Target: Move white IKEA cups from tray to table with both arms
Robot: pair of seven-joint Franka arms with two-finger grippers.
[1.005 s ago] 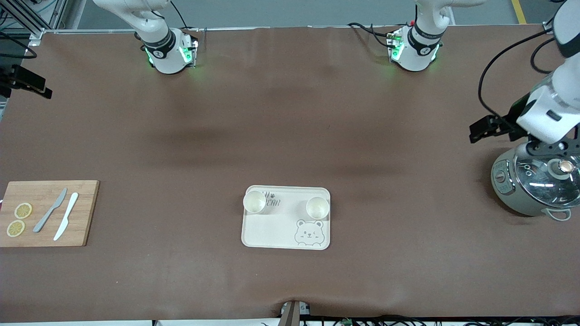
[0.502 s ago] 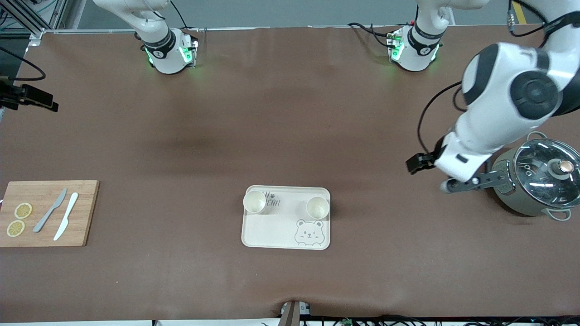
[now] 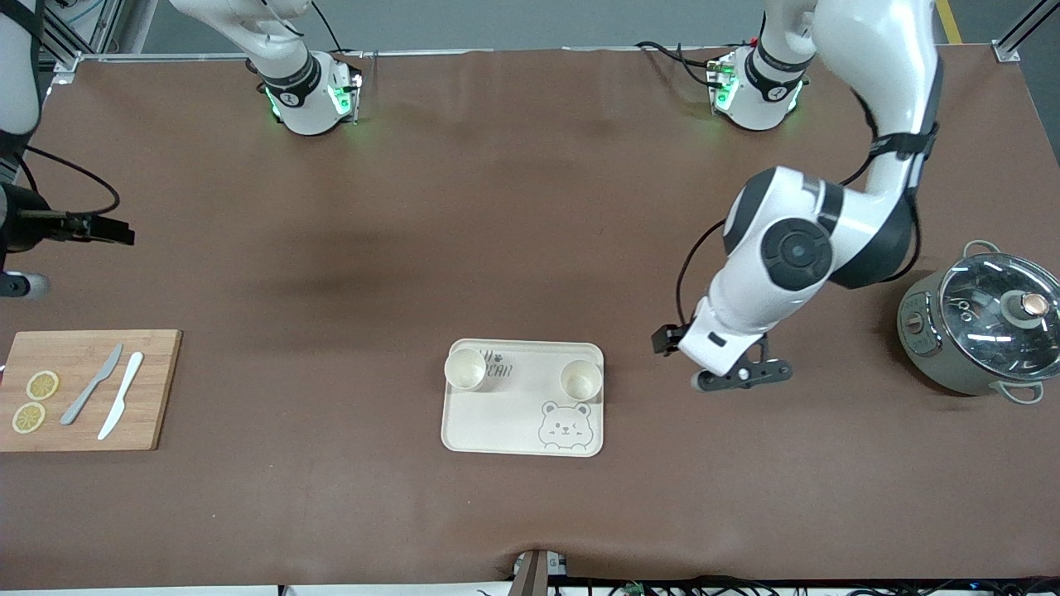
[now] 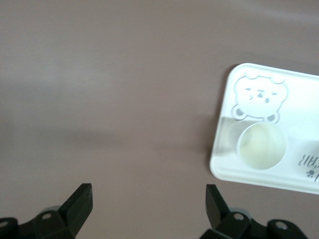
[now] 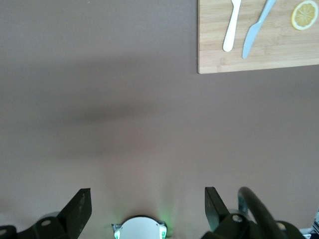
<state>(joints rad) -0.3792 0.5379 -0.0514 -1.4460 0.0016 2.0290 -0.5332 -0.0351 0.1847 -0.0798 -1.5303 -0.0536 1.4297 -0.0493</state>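
- Now my left tool (image 4: 148, 201), jaws wide and empty, hangs over brown table (image 3: 530, 207) beside the cream bear-printed tray (image 3: 497, 422) holding two white handleless cups (image 3: 580, 380).
- My right tool (image 5: 147, 204), equally wide and empty, hangs over bare table near the wooden cutting board (image 5: 259, 55).

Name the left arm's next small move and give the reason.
Probably shift the open left gripper over the nearer cup and lower. Both cups still stand on the tray, and this gripper hangs over bare table beside the tray.
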